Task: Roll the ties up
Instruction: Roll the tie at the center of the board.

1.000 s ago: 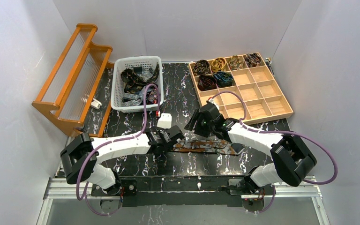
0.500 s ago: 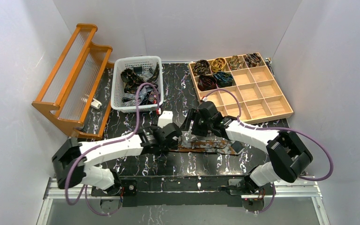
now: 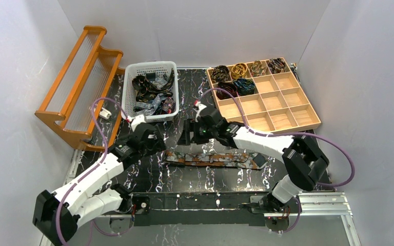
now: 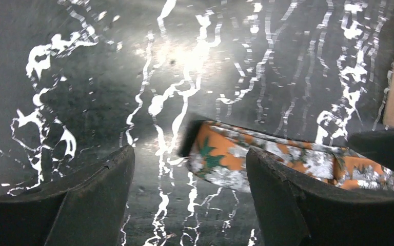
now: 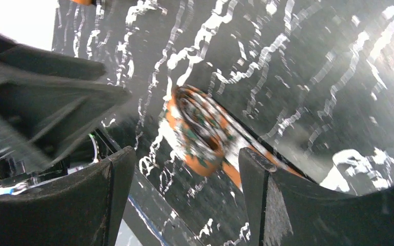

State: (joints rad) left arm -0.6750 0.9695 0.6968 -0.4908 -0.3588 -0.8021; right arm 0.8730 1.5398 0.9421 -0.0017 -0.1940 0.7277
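Top view: the left arm [image 3: 102,169] and right arm [image 3: 256,141] are swinging left, off the rust-orange tie [image 3: 215,158]. It is lying flat across the worktop [image 3: 195,97], so I am judging the rolling barely begun.
Left wrist: the left jaws are gaping, empty, with the grey-mottled tie end [image 4: 225,159] between them.
Right wrist: the right jaws are gaping, empty; the tie end [image 5: 197,133] is looking curled.

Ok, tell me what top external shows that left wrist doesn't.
Only top external: the white basket of loose ties, six rolled ties in the wooden tray, the wooden rack. Only left wrist: green leaf print on the orange tie's end, between the left gripper's open fingers. Both: that tie on the black marbled table; the wrist view's tan edge may be the tray.
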